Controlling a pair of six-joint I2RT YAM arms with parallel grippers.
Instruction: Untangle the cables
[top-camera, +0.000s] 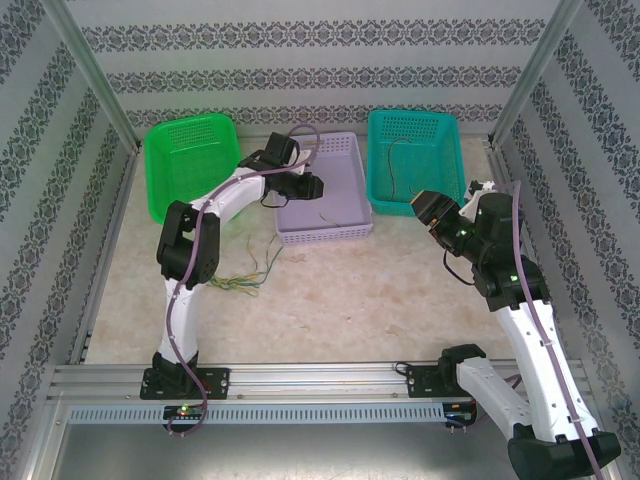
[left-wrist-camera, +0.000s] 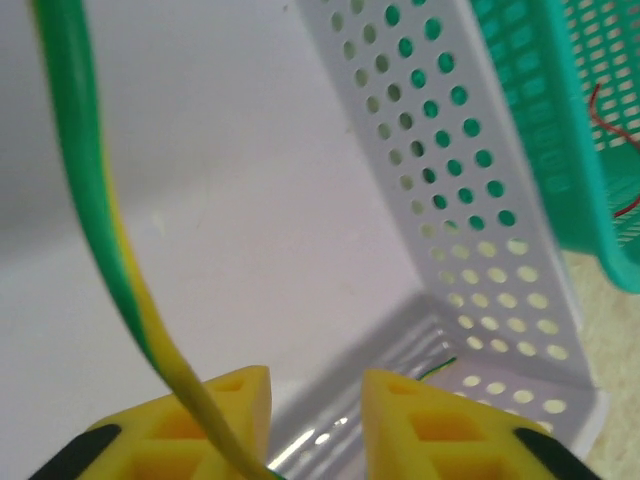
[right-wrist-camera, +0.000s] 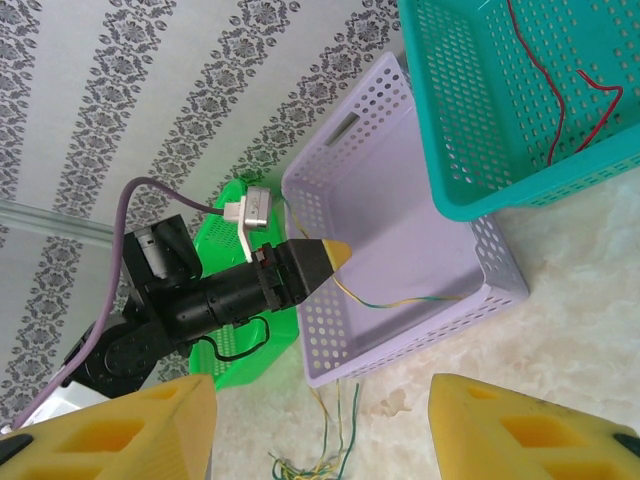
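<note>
A tangle of yellow and green cables (top-camera: 240, 282) lies on the table in front of the lavender basket (top-camera: 325, 236). My left gripper (top-camera: 318, 187) hovers inside that basket, jaws apart. One yellow-green cable (left-wrist-camera: 100, 200) drapes across its left finger (left-wrist-camera: 215, 410) and is not pinched. The same cable (right-wrist-camera: 400, 300) trails from the left gripper (right-wrist-camera: 338, 252) over the basket floor. A thin red cable (right-wrist-camera: 555, 90) lies in the teal basket (right-wrist-camera: 470, 150). Near the teal basket's (top-camera: 415, 160) front left corner, my right gripper (top-camera: 425, 208) is open and holds nothing.
A bright green basket (top-camera: 185, 160) stands at the back left, beside the left arm. Patterned walls and metal posts close off the back and both sides. An aluminium rail (top-camera: 320, 378) carrying both arm bases runs along the near edge.
</note>
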